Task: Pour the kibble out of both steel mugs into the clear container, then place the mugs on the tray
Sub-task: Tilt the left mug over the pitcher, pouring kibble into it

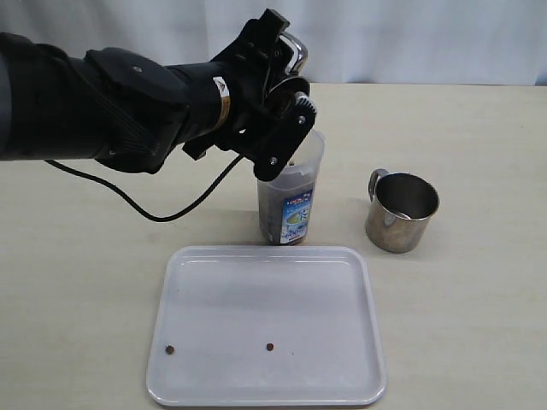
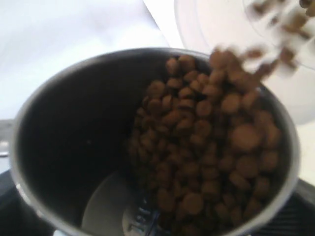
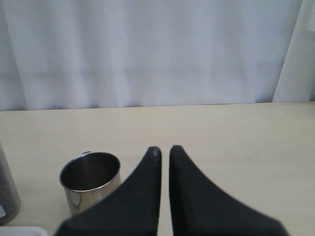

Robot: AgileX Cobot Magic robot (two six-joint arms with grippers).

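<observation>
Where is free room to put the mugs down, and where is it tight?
The tray is nearly bare: only two pellets lie near its front edge. The table right of the standing mug is bare too. Tight spot: over the container, where the left pincer tips the other mug.

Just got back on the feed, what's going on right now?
The left gripper holds a steel mug tipped over the clear container, and kibble is spilling from it toward the container's mouth. The second mug stands upright on the table to the right of the container and looks empty. The right gripper holds nothing, its fingers nearly together. The tray carries no mugs yet, only two stray pellets.
</observation>
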